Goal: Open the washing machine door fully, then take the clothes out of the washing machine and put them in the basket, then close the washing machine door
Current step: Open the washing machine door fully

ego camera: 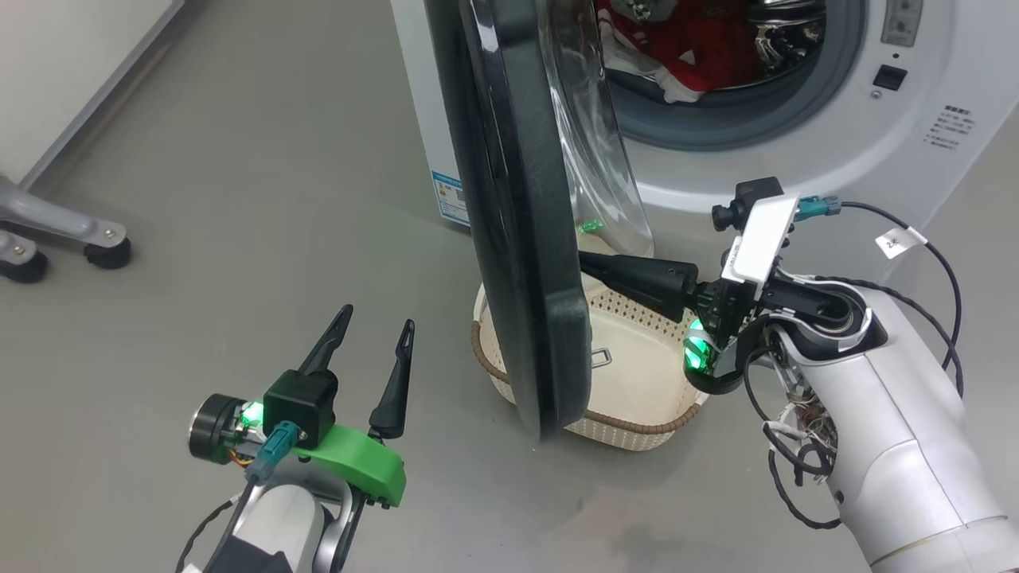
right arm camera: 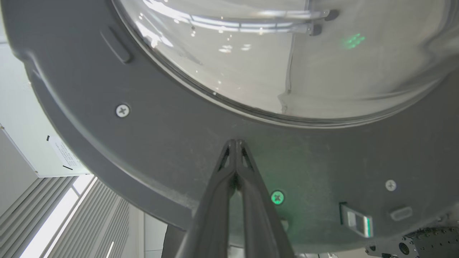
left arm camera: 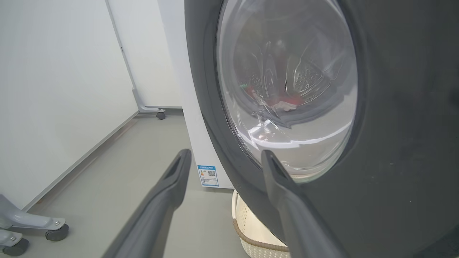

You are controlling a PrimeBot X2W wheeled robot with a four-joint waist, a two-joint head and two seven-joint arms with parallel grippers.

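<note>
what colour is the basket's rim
Brown, woven-looking, around the cream perforated basket; the head view shows it best.

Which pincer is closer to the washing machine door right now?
Right. The right pincer has shut tips at the inner rim of the door; the left pincer, open, sits off its outer side.

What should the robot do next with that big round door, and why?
Probably push the washing machine door farther out toward the robot's left with the right gripper. Its shut fingertips appear to press on the door's inner face. The door stands only partly open, hanging over the basket, while the clothes lie in the drum.
</note>
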